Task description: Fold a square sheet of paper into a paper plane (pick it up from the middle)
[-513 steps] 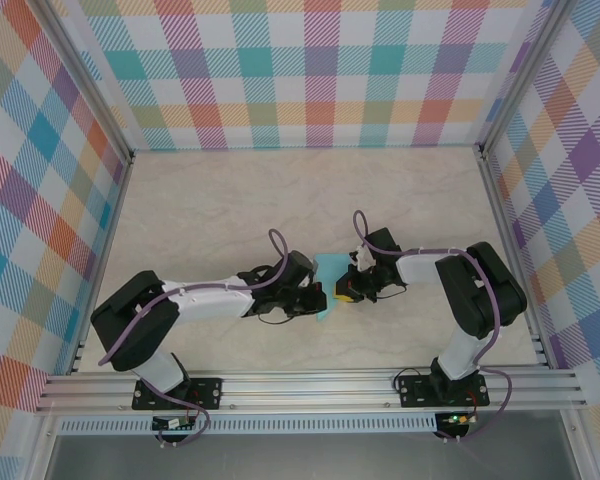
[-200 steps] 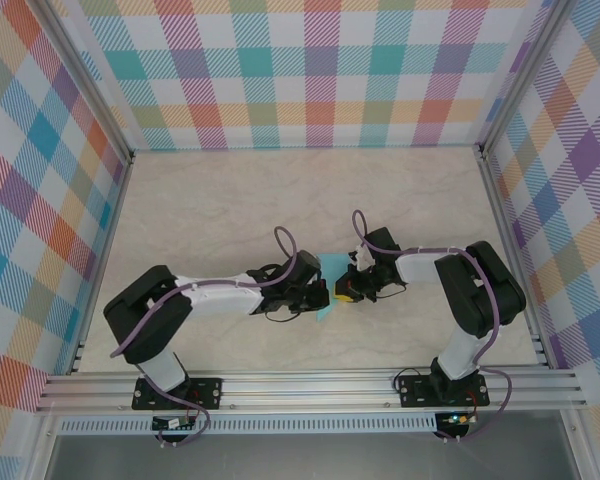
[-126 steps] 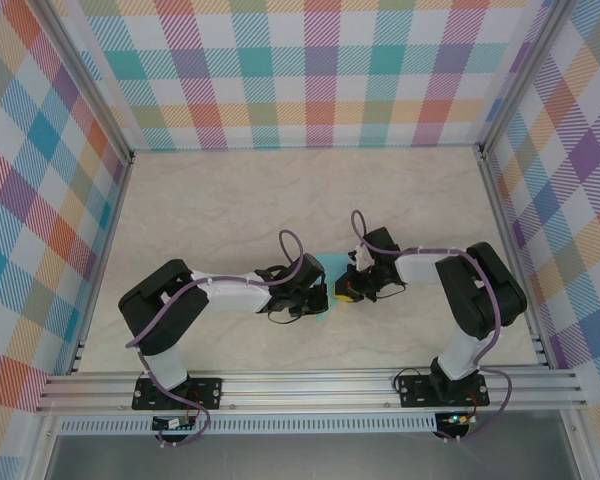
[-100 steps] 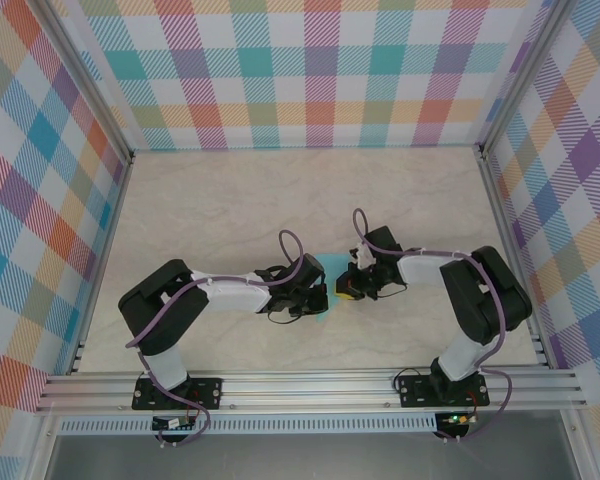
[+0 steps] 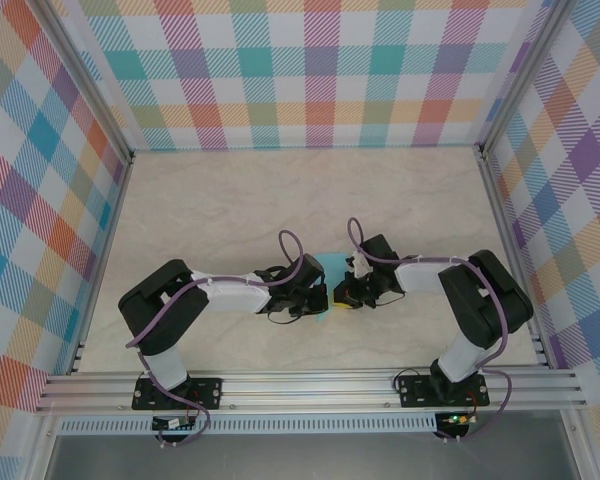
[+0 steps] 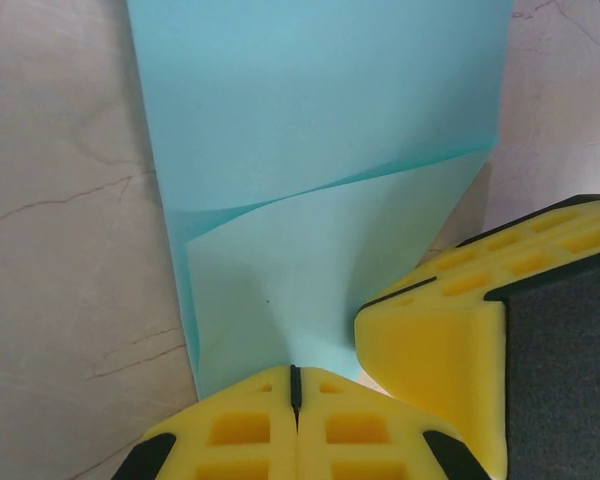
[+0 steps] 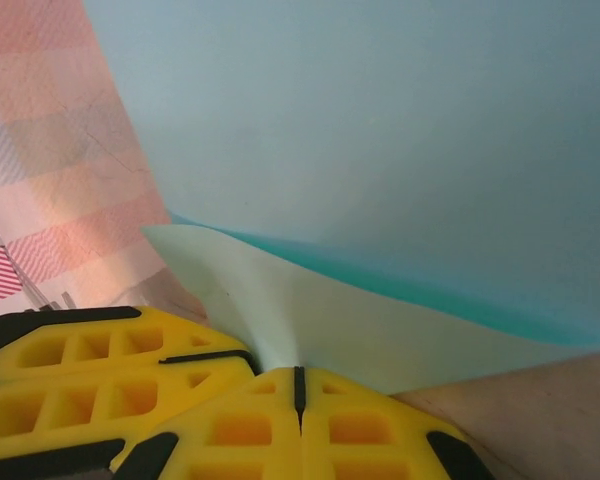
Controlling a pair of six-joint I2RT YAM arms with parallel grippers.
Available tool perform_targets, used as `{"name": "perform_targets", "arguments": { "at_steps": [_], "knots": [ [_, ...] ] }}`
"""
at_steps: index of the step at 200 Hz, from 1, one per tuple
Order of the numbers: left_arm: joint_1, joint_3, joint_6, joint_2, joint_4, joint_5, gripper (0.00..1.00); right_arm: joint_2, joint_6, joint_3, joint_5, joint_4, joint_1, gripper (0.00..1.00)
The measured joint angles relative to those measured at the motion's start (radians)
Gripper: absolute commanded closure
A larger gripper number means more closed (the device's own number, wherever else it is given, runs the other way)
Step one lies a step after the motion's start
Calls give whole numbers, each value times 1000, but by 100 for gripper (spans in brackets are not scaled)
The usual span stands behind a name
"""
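Yellow pads of left hand (image 6: 295, 385) are closed flat, the seam pinching the near edge of the square sheet of paper (image 6: 320, 130); right hand (image 7: 298, 385) is likewise closed on a lifted flap of the same sheet. Hands sit nose to nose mid-bench (image 5: 220, 210), just ahead of the arm bases (image 5: 175, 392), with the right hand's finger (image 6: 430, 330) just beside the left's pinch point. Judgement: mid-fold, early in the task, no plane shape yet. To do it well:
- hold both pinches shallow and firm
- anchor with one hand, move the other
- carry the flap over in a low arc so the edges line up before pressing
- run closed pads along the line to set the crease

Risk: thin paper skews or tears if the hands pull apart. Sheet: light turquoise, plain, thin. One soft diagonal crease, paler flap raised near the hands, far part looks to lie flat on the marbled bench beyond
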Motion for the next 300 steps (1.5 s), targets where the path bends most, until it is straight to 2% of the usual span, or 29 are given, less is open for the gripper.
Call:
{"name": "perform_targets", "arguments": {
  "at_steps": [121,238,300],
  "knots": [
    [0,-5,18,5,27,-8,100,45,-24,38,-51,-9,-92,95],
    [0,-5,26,5,27,-6,100,22,-51,64,10,-19,-102,95],
    [0,-5,35,5,26,-2,100,64,-76,96,39,-21,-106,95]
  ]
}}
